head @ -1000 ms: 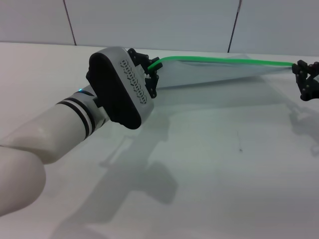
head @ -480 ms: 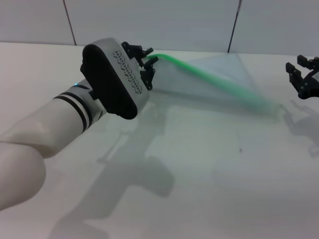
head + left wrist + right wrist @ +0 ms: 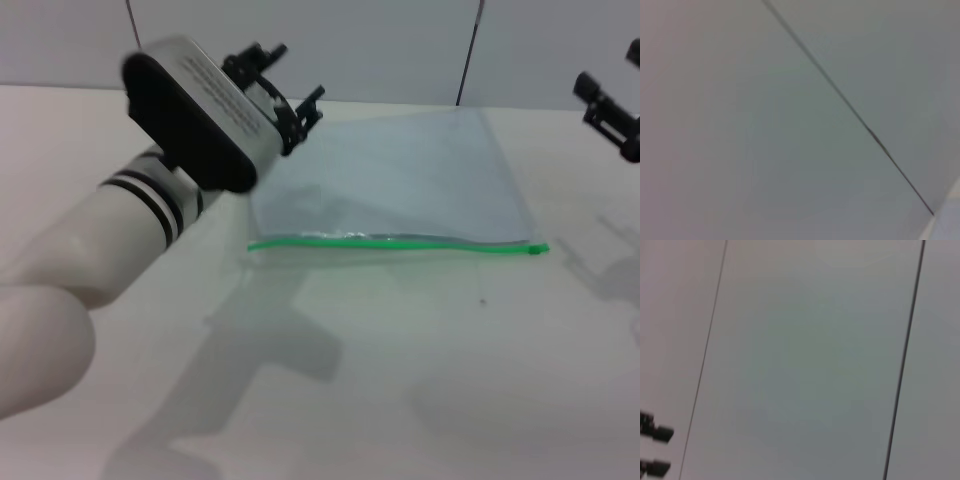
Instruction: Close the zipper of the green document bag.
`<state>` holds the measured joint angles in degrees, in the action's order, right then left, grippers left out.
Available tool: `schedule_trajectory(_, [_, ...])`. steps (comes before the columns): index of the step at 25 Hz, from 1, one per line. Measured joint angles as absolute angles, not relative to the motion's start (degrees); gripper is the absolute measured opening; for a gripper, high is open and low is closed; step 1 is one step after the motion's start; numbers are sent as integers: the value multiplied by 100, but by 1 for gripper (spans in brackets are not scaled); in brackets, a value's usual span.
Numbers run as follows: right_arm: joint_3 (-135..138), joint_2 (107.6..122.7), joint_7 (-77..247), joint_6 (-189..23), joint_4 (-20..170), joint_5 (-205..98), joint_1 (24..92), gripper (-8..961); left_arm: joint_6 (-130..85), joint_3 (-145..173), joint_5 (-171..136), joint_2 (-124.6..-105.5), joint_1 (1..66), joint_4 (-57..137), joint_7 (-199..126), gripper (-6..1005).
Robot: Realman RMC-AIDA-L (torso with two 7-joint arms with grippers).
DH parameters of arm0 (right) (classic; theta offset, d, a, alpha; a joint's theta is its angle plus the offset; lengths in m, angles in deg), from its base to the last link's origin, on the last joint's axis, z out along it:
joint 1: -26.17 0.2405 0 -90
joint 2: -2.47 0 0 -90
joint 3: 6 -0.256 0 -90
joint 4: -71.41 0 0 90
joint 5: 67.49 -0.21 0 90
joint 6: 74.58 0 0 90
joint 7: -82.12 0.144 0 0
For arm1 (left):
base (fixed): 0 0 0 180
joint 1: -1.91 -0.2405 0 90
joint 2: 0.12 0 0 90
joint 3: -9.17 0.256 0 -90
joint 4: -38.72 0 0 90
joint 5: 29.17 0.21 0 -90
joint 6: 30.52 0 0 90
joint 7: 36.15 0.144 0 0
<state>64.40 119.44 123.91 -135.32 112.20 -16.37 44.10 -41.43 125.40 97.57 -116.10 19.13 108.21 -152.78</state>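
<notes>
The green document bag (image 3: 400,180) lies flat on the white table, a pale translucent pouch. Its zipper (image 3: 390,241) runs along the edge nearest me, and the small slider tab (image 3: 540,249) sits at the right end. My left gripper (image 3: 297,70) hangs open in the air above the bag's far left corner, holding nothing. At the right edge of the head view my right gripper (image 3: 608,72) is also raised and open, clear of the bag. Both wrist views show mostly the wall panels, with my gripper's fingers also in the right one.
The white table (image 3: 420,380) stretches toward me in front of the bag. A panelled wall (image 3: 380,40) stands right behind the bag. My left forearm (image 3: 120,230) reaches in over the table's left side.
The bag, which was held up stretched between both grippers, has been let go and now lies flat. Both grippers have opened and lifted away.
</notes>
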Motion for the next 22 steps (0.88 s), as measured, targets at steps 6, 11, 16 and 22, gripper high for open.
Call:
schedule_trajectory(6, [6935, 11971, 12123, -13210, 11131, -2280, 4449, 688, -4827, 12650, 9743, -11602, 1940, 10813, -16075, 615])
schedule_trajectory(11, [7765, 11977, 11472, -12769, 11117, -3391, 4455, 699, -5659, 13043, 9803, -11542, 1912, 10686, -16660, 627])
schedule_trajectory(16, [8278, 11976, 11003, -12605, 11130, -4302, 4449, 698, -6016, 13152, 9807, -11506, 1912, 10585, -16943, 629])
schedule_trajectory(22, [8865, 11981, 10350, -12216, 11163, -5494, 4413, 697, -6379, 13196, 9810, -11529, 1885, 10460, -17203, 629])
